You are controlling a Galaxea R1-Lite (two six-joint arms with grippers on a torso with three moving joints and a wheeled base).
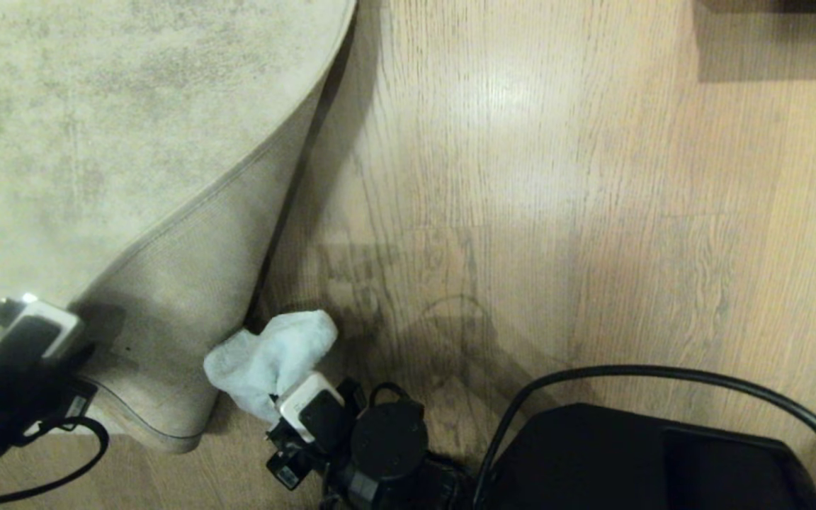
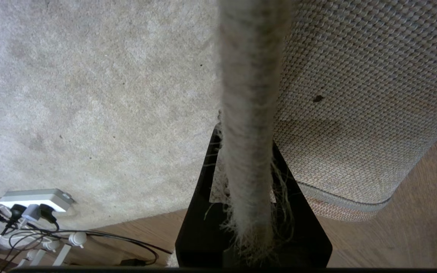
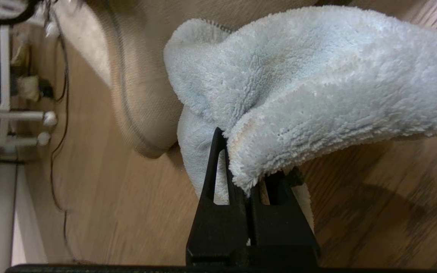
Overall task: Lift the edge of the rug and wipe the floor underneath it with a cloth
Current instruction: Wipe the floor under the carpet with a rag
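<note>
Left claw (image 2: 247, 212) clamps the lifted rug edge (image 1: 238, 177) — right claw (image 3: 250, 189) pinches the cloth (image 1: 273, 354) above the floor (image 1: 521, 212) beside it.

The right pincer (image 3: 249, 197) is clamped on a fold of the fluffy pale blue cloth (image 3: 302, 87), which hangs above the wood-grain floor (image 3: 374, 212), just beside the lifted rug edge (image 3: 142, 110).

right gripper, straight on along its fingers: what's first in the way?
Likely the cloth it holds. The right gripper is shut on the cloth, which bunches ahead of the fingers, and the rug's folded-up backing stands just behind it, above the floor. Depth between cloth and rug is unclear.
</note>
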